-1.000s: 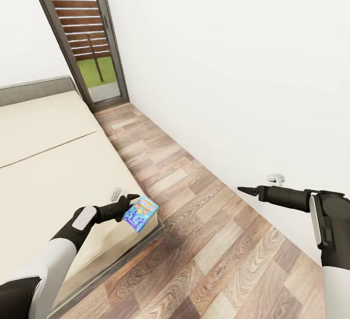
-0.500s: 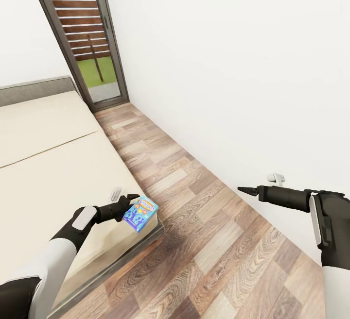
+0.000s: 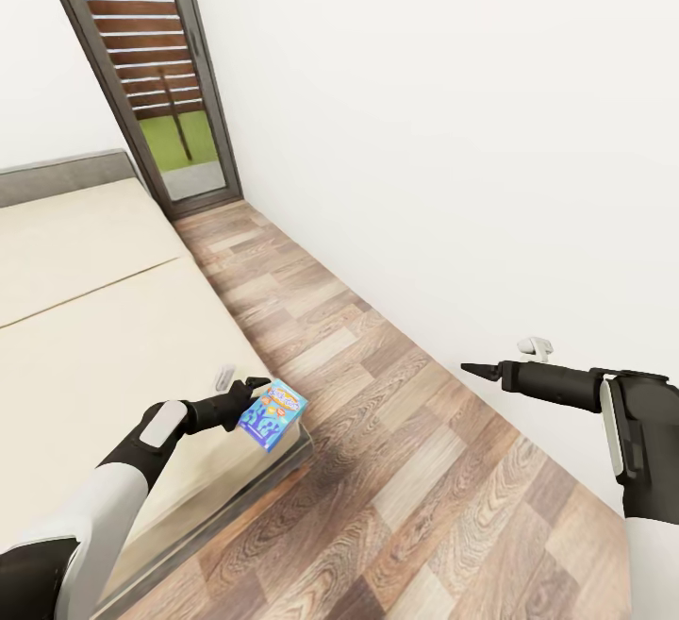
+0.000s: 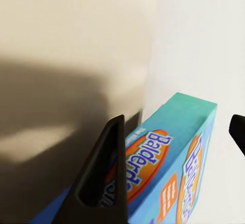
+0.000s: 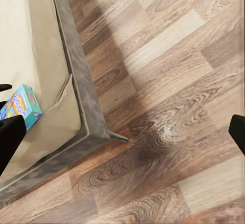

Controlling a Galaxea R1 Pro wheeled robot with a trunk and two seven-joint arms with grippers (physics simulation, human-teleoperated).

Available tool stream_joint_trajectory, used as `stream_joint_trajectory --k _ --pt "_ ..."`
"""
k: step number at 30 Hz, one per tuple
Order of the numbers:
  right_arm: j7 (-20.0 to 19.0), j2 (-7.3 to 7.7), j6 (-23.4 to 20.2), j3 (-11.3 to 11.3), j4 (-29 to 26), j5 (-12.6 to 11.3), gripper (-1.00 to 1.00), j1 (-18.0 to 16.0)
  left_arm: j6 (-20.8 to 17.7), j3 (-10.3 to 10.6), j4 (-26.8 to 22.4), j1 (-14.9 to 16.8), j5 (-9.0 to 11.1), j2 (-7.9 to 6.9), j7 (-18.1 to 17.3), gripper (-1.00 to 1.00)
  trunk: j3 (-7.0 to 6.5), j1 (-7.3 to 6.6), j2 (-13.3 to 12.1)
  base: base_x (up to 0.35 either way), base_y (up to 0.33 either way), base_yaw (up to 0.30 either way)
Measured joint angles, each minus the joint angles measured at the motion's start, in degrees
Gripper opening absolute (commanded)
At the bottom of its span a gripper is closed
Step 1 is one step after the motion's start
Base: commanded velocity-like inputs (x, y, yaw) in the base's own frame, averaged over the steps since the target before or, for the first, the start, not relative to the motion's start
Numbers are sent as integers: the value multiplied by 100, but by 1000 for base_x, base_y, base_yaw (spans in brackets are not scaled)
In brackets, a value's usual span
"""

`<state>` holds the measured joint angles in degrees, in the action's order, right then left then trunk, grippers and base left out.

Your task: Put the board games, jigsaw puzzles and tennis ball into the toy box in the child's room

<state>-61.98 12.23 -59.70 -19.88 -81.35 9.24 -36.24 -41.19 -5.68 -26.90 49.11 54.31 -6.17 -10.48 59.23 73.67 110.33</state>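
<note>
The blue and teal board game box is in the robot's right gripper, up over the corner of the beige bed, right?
Not quite. The blue and teal board game box is in the left gripper, not the right one. The head view shows it over the corner of the beige bed, while the right gripper hangs over the wooden floor.

A home bedroom is being shown, rendered in simulation. A wide bed (image 3: 85,318) with a beige mattress and grey frame is being seen along one side, its grey headboard (image 3: 66,176) set against a plain white wall (image 3: 424,129). Wood-plank flooring (image 3: 377,431) is being laid out beside it. A tall glass door (image 3: 151,73) with slatted shutters is giving onto green grass outside. A child's board game box (image 3: 272,412) is being held at the bed's corner.
</note>
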Motion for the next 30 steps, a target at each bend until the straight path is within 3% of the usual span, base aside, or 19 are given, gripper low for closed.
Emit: stream_joint_trajectory --k 30 --pt "0 0 0 0 1 -2 100 4 -4 -5 -10 -10 8 -34 -8 100 0 0 0 0 0 -16"
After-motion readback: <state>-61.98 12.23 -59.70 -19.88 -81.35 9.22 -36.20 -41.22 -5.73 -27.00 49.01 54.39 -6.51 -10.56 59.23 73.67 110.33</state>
